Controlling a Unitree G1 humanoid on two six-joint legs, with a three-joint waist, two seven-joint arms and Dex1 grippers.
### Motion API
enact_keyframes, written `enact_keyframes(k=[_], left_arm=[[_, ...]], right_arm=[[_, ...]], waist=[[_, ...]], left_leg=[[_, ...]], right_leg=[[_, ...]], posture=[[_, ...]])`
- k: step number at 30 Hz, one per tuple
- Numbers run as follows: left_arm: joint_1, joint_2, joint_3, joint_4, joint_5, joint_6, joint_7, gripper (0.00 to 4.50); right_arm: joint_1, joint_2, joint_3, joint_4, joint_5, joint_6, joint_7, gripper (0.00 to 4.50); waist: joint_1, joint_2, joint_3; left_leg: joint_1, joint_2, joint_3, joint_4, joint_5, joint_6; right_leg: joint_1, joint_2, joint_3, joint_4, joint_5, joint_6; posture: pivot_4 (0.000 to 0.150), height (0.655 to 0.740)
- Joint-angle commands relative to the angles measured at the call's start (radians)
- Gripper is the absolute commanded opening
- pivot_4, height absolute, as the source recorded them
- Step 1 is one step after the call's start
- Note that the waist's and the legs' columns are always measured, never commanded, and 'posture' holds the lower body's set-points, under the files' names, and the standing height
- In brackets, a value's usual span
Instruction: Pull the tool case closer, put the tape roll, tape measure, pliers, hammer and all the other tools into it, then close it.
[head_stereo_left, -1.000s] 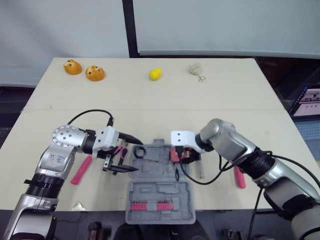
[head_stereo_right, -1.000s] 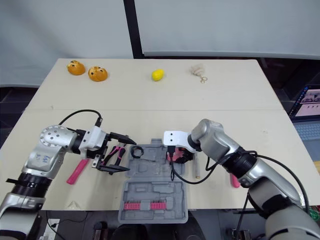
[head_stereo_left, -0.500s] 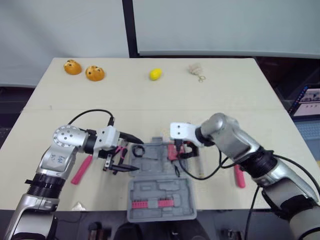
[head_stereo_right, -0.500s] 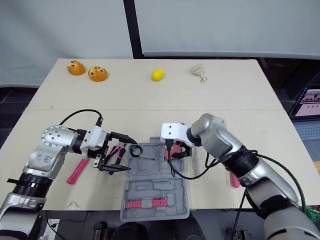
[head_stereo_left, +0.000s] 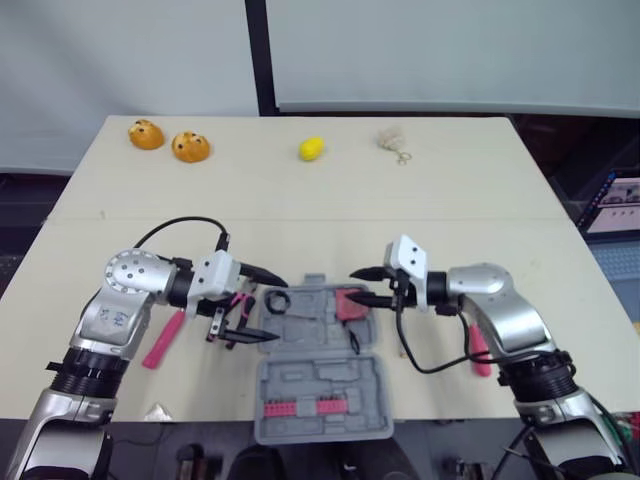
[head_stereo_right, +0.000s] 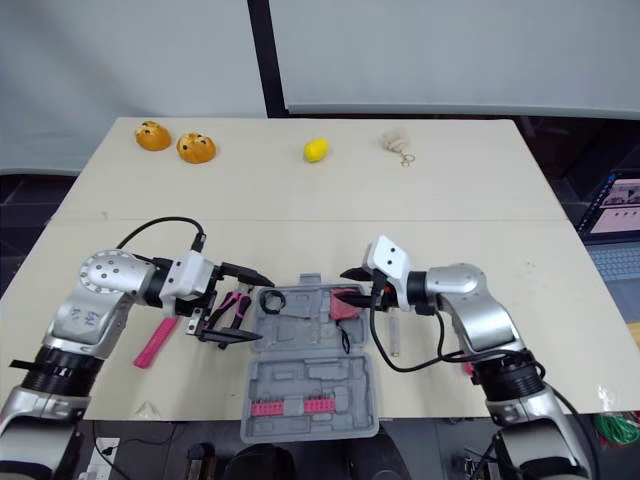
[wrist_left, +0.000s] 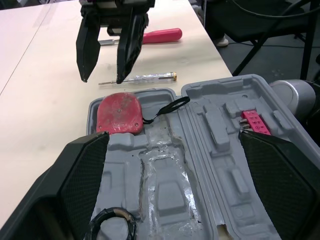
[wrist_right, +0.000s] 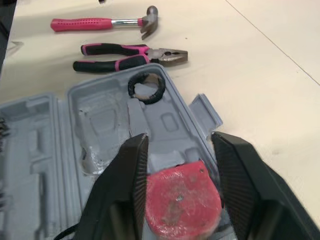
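The tool case (wrist_left: 167, 192) is matt grey plastic, the tape measure (wrist_left: 119, 114) smooth plastic.

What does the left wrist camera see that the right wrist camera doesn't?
The left wrist view has the right gripper, open, and behind it a clear-handled screwdriver and a red-handled tool. The right wrist view instead has the hammer and the pliers, lying on the table beside the case. Both have the grey tool case, open, with the red tape measure and the black tape roll inside it.
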Motion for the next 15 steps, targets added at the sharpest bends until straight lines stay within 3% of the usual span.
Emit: enact_keyframes(k=[1, 15], left_arm=[[0.0, 0.018, 0.026, -0.036, -0.021, 0.0, -0.001, 4.5], [-0.015, 0.022, 0.028, -0.023, -0.017, -0.007, -0.008, 4.5]], right_arm=[[0.018, 0.015, -0.006, 0.046, -0.007, -0.09, -0.028, 2.21], [0.05, 0.019, 0.081, 0.216, -0.121, -0.197, -0.08, 2.21]], waist=[[0.0, 0.0, 0.0], [0.0, 0.0, 0.0]], left_leg=[[0.0, 0.0, 0.0, 0.0, 0.0, 0.0], [0.001, 0.0, 0.0, 0.0, 0.0, 0.0]], right_leg=[[0.0, 0.0, 0.0, 0.0, 0.0, 0.0], [0.0, 0.0, 0.0, 0.0, 0.0, 0.0]], posture=[[0.15, 0.74], [0.15, 0.74]])
